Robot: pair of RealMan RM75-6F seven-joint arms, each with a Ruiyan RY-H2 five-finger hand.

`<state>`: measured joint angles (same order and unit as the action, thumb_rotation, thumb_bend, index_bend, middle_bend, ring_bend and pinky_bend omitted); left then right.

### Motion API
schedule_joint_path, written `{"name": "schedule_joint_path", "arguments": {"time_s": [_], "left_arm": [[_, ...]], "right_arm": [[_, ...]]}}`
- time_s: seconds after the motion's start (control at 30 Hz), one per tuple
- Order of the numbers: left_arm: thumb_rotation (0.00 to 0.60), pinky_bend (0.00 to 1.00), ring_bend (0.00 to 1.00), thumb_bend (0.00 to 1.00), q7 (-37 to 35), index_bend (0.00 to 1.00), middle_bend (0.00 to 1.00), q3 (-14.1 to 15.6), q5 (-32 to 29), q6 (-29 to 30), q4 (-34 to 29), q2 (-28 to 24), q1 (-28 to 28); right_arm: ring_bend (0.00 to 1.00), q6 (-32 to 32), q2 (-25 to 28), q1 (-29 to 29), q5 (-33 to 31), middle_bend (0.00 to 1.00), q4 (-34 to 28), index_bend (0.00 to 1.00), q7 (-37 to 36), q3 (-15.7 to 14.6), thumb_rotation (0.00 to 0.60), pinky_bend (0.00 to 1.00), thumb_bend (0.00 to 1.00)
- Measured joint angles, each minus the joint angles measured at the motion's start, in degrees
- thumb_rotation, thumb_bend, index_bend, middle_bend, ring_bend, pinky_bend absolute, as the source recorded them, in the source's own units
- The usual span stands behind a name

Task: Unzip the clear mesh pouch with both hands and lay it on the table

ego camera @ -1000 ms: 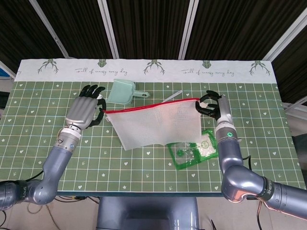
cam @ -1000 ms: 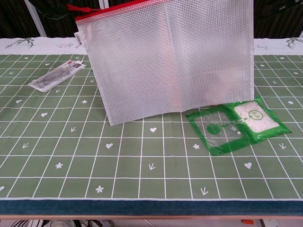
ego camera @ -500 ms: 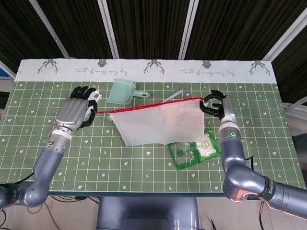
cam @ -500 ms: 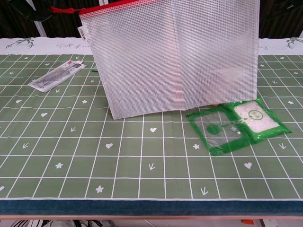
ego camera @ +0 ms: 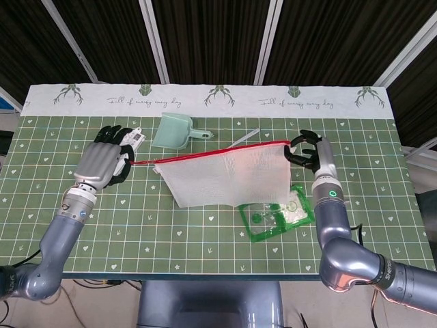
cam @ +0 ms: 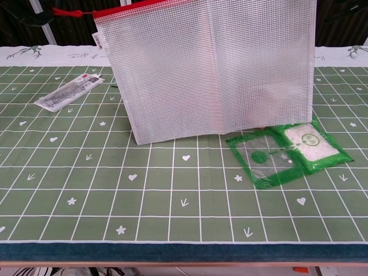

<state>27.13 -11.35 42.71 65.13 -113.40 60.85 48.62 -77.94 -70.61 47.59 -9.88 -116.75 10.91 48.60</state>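
Note:
The clear mesh pouch hangs upright above the table, its red zipper edge on top. In the chest view the pouch fills the upper middle, with its lower edge near the table. My right hand pinches the pouch's top right corner. My left hand is out to the left of the pouch, fingers curled around the red zipper pull. The pull's cord runs taut from that hand to the pouch's top left corner.
A green packet lies flat under the pouch's right side, also seen in the chest view. A mint scoop sits behind the pouch. A clear wrapped item lies at the left.
My left hand has moved leftward with the red pull, away from the pouch's corner. The pouch and my right hand have shifted slightly right.

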Motion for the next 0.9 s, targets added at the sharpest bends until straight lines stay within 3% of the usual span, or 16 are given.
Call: {"name": "schedule_joint_path", "arguments": {"time_s": [0.43, 0.47, 0.53, 0.63, 0.77, 0.9], "left_arm": [[0.6, 0.0, 0.0, 0.48, -1.5, 0.6, 0.1, -0.3, 1.5, -0.8, -1.5, -1.4, -1.1], [0.6, 0.0, 0.0, 0.46, -1.7, 0.58, 0.09, -0.3, 1.6, -0.9, -1.6, -1.6, -1.2], [0.6, 0.0, 0.0, 0.38, -1.8, 0.51, 0.07, -0.4, 1.7, -1.1, -1.7, -1.9, -1.4], [0.6, 0.0, 0.0, 0.23, -2.2, 0.35, 0.04, -0.3, 1.6, -1.4, -2.0, -2.3, -1.7], [0.6, 0.0, 0.0, 0.16, -2.8, 0.17, 0.0, -0.4, 1.6, -1.4, -2.2, -2.5, -2.1], [0.6, 0.0, 0.0, 0.15, -3.5, 0.11, 0.0, -0.5, 2.2, -1.1, -2.4, -2.8, -2.6]], "right_arm": [[0.01, -1.7, 1.4, -0.1, 0.1, 0.16, -3.0, 0.63, -0.5, 0.1, 0.6, 0.21, 0.54], [0.01, -1.8, 1.5, -0.1, 0.0, 0.15, -3.1, 0.6, -0.4, 0.1, 0.6, 0.21, 0.53], [0.0, -1.7, 1.8, -0.1, -0.3, 0.09, -3.5, 0.42, -0.3, 0.1, 0.6, 0.21, 0.46], [0.0, -1.0, 2.3, -0.1, -0.3, 0.0, -3.9, 0.06, 0.9, -0.7, 0.6, 0.21, 0.3], [0.0, 1.6, 3.4, -0.4, -0.4, 0.0, -4.4, 0.0, 3.1, -2.2, 0.6, 0.21, 0.22], [0.0, 3.8, 4.8, -0.7, 0.0, 0.0, -5.0, 0.0, 4.5, -3.9, 0.6, 0.21, 0.18]]}}
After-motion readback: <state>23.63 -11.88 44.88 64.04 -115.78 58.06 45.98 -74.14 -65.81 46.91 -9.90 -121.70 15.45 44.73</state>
